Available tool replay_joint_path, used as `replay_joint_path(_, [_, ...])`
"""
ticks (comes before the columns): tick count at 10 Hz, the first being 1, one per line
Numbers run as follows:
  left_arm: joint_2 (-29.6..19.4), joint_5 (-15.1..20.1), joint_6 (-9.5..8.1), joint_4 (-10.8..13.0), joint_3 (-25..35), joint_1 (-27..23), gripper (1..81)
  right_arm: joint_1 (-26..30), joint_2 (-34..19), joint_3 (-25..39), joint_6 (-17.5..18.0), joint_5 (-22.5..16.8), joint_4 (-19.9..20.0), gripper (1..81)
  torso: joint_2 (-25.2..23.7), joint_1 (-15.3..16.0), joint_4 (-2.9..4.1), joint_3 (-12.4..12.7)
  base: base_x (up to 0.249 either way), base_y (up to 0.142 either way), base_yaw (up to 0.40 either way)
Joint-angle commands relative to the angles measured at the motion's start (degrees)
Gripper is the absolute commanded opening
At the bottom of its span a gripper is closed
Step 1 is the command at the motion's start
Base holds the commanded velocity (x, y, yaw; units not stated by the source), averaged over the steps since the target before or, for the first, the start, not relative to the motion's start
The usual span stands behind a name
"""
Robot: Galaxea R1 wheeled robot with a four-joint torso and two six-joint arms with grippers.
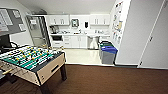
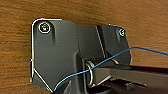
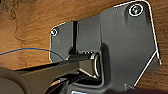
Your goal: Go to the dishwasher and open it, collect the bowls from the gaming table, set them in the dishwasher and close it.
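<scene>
Over on the left stands the foosball table [image 1: 30, 61], green field, rods and little players, parked on the brown carpet [image 1: 105, 80]; no bowls on it that I can make out. Moving across, the carpet gives way to a pale kitchen floor, and at the far wall runs a row of white cabinets [image 1: 75, 41] under a cluttered counter. There it is, just right of those cabinets: the dishwasher [image 1: 93, 42], a steel front, door shut as far as I can tell from here. Nearer and further right sit 2 bins, the front one with a blue lid [image 1: 108, 53], beside a white wall. Both wrist cameras look down at a brown wood-grained surface, and I cannot tell whether either gripper is released or clenched. By my reckoning the job has barely begun: dishwasher well ahead and unopened, bowls uncollected.
</scene>
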Motion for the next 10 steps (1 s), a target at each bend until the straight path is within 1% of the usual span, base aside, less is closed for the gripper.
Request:
replay_joint_path(1, [-1.29,2.8,0.4,0.27,0.62,-3.21,81.1,2.44,-1.12,0.99,-0.31,-2.43,-1.03,81.1,0.0,0.0,0.0,0.0,0.091,0.0,0.0])
replay_joint_path(5, [-1.38,2.8,0.31,0.36,0.62,-3.21,81.1,2.09,-1.21,1.25,-0.31,-2.25,-1.3,81.1,0.02,0.0,0.0,-0.02,0.134,0.0,0.0])
replay_joint_path(10, [-1.38,2.71,0.23,-0.08,0.62,-3.21,81.1,2.09,-1.29,0.99,-0.31,-2.16,-1.38,81.1,0.04,0.02,0.0,-0.02,0.152,0.0,0.0])
